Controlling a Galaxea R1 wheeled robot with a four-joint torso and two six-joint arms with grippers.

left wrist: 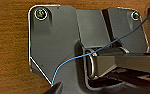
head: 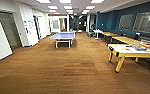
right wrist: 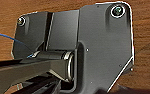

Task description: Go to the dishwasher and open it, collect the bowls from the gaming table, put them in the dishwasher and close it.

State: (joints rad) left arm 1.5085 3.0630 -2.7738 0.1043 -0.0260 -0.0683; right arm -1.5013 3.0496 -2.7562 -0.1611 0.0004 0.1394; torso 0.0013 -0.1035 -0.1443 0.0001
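Carpet [head: 66,72] is spreading brown and striped under the robot, and the same brown weave is showing beneath both wrists, so the arms are hanging low over the floor, and whether either pincer is open or closed I cannot tell. To the near right a yellow-legged table [head: 118,51] is standing with a pale top, and colourful flat things [head: 138,47] are lying toward its far right end; whether any of them are bowls is too blurred to say. It is looking like the gaming table of the task, though I am only judging that from the coloured clutter. Further along the right wall more yellow tables [head: 126,39] are running away in a row under dark windows. Out in the middle of the room a blue table-tennis table [head: 63,36] is standing well apart from everything. On the left a white wall and a dark doorway [head: 9,30] are passing by. No dishwasher is in sight here, so to my eye the robot is travelling, with nothing carried. Any next move is calling for steering, either on down the room or turning right toward the cluttered table
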